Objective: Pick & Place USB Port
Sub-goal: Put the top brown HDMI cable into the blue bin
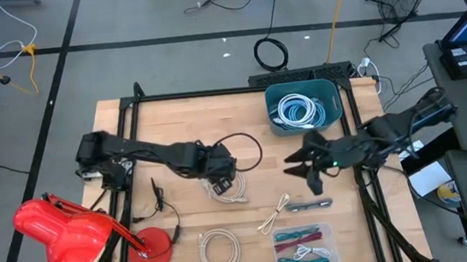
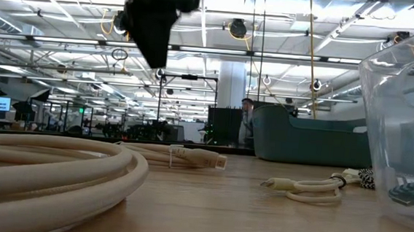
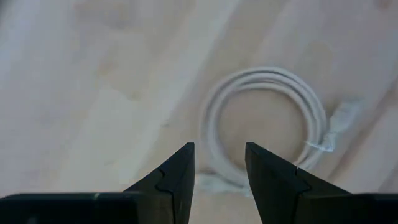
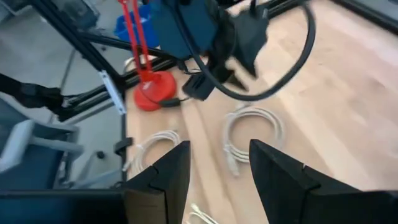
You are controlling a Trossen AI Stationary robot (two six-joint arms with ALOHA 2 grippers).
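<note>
A: USB cable, the coiled white one, lies on the wooden table near its middle in the high view, directly under the left gripper. The right gripper hangs over bare wood, well apart from it, below the teal bin that holds more white cables.

B: Anything else on the table from above?

A: A second cream coil near the front edge, a small loose cable, a clear tray of coloured cables, and a red lamp base.

B: And the low view?

A: A thick cream coil fills the foreground, a cable with a plug end lies farther back, a short cable sits to the right, beside the clear tray's wall. One dark gripper hangs above; which arm it is, I cannot tell.

B: Left wrist view?

A: The fingers stand apart with a moderate gap, empty, above the coiled cable.

B: Right wrist?

A: Its fingers are likewise parted and hold nothing. Beyond them lie the coil, the left arm over it, and the red base.
</note>
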